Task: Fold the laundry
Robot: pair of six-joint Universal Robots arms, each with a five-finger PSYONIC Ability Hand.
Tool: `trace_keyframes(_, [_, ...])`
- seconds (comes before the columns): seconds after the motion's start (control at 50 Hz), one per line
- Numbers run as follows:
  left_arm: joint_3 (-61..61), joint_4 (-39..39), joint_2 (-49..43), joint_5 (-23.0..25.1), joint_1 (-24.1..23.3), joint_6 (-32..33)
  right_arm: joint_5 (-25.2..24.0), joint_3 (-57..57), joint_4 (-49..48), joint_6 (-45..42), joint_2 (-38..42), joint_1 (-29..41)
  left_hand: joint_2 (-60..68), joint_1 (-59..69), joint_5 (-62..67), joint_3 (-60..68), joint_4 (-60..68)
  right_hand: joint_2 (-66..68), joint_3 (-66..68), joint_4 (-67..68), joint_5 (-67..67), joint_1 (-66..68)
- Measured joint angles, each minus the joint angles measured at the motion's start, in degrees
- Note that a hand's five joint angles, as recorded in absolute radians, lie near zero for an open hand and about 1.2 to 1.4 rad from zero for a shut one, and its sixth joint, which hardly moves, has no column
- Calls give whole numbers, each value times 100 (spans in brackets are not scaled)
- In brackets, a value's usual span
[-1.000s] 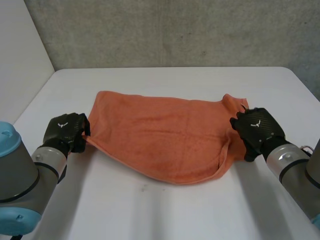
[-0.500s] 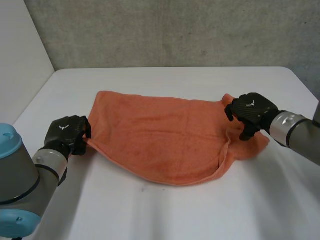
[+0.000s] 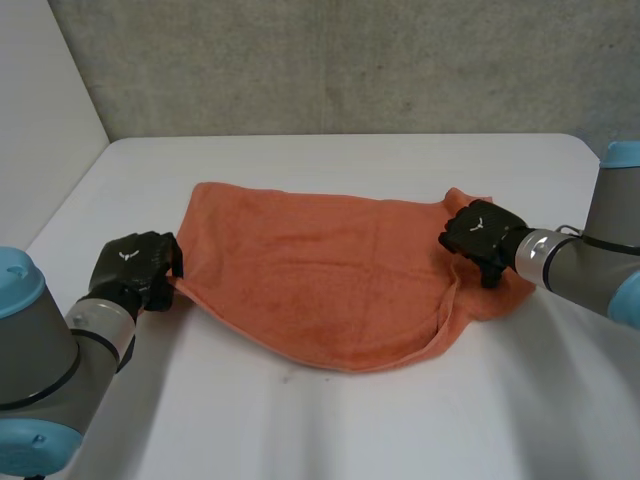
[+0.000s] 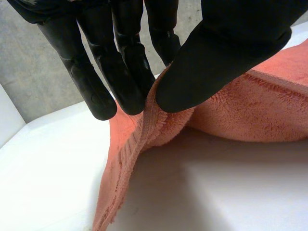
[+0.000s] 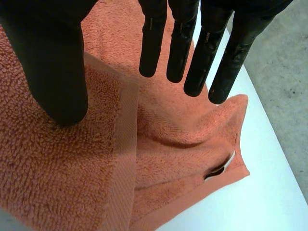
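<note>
the orange towel (image 3: 330,280) lay spread in the middle of the table (image 3: 330,430), its left edge pinched between thumb and fingers of the left hand (image 3: 135,268), likely to lift it for folding, while the right hand (image 3: 478,235) hovered straight-fingered and empty over the right edge.

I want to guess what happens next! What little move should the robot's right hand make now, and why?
Probably the right hand should lower and close its thumb and fingers on the hemmed edge of the orange towel beneath it. Its fingers are straight and hold nothing, while the left hand pinches the towel's left edge, so both ends need a grip to fold.
</note>
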Motion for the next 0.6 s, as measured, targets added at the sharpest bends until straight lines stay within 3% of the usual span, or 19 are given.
trace_keyframes(0.44, [-28, -1, 1, 8, -11, 7, 140, -450, 611, -827, 419, 317, 0, 0, 0, 0, 0, 18, 44, 41, 38, 15])
trace_keyframes(0.52, [-32, -5, 3, 5, -16, 7, 207, -495, 618, -841, 441, 328, 0, 0, 0, 0, 0, 537, 530, 533, 492, 435])
trace_keyframes(0.56, [-34, -9, 5, 2, -27, 7, 321, -526, 571, -813, 411, 334, 0, 0, 0, 0, 0, 3022, 3017, 3037, 2880, 2474])
trace_keyframes(0.6, [-34, -15, 5, 2, -36, 8, 430, -546, 495, -765, 345, 339, 0, 0, 0, 0, 0, 3189, 3267, 3307, 3108, 2536])
